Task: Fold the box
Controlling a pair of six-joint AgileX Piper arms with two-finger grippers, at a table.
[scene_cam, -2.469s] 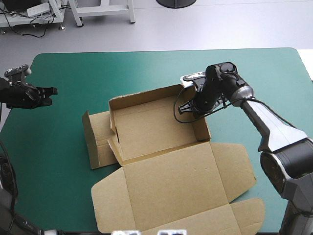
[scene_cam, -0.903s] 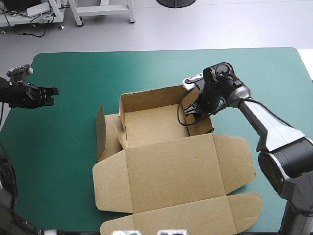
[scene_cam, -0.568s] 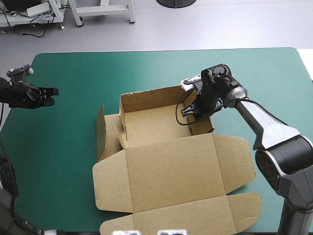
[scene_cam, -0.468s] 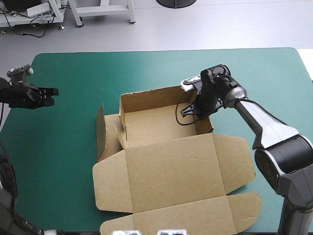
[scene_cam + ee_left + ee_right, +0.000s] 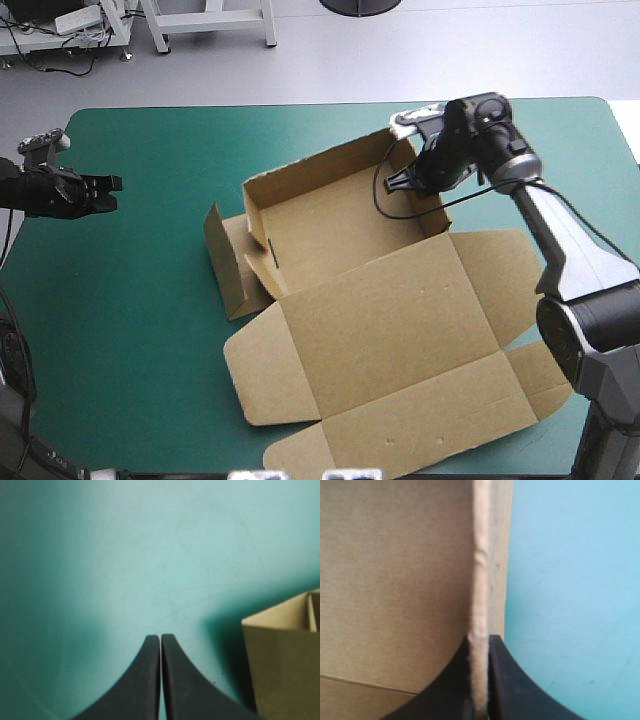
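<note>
The brown box (image 5: 345, 225) lies mid-table as an open tray with its far and right walls raised, its left end flap (image 5: 228, 262) half up and its wide lid (image 5: 400, 350) flat toward the near edge. My right gripper (image 5: 410, 178) is shut on the box's right wall near the far right corner. In the right wrist view that wall's edge (image 5: 480, 580) runs straight out from between the black fingers (image 5: 501, 680). My left gripper (image 5: 105, 183) hovers shut over bare cover at the table's left edge, well away from the box. A corner of the box (image 5: 282, 665) shows beside that left gripper (image 5: 160, 639).
The teal-green cover (image 5: 150, 330) lies bare on the left and far sides. The lid's end flaps (image 5: 520, 380) reach close to the near right edge of the table.
The right gripper has dragged the box to the right and toward the far edge, turning it so the right wall now sits farther back. The left gripper has stayed in place.
</note>
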